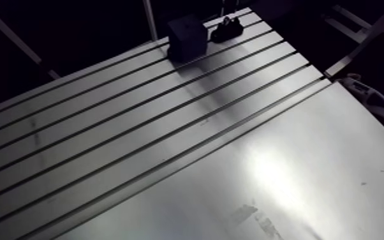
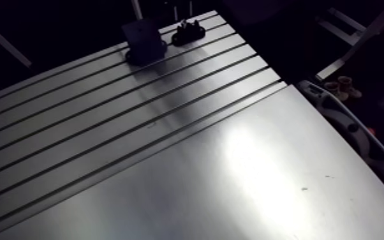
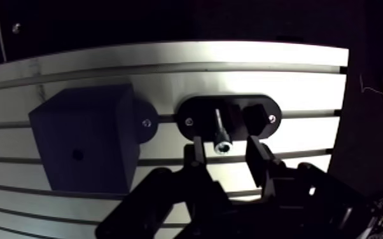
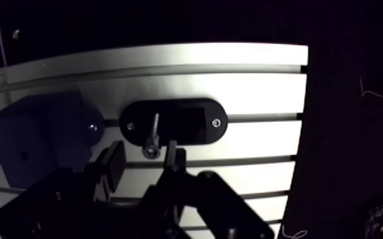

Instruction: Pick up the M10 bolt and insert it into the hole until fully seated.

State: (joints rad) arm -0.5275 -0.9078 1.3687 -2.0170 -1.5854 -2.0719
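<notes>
In the wrist view a silver M10 bolt (image 3: 221, 132) rests in a black oval holder (image 3: 261, 117) that is screwed to the slotted table. Its hex head points toward the gripper. My gripper (image 3: 226, 154) is open, with one finger on each side of the bolt's head and a gap on both sides. A black block (image 3: 86, 136) with a small hole (image 3: 74, 153) in its face stands beside the holder. In the arm view the block (image 1: 187, 37) and the holder (image 1: 226, 29) sit at the table's far end.
The slotted aluminium table (image 1: 105, 127) gives way to a smooth metal plate (image 1: 284, 172) on the near side in the arm view. A white curved object (image 2: 347, 121) lies along the plate's right edge. The table's edge runs just beyond the holder.
</notes>
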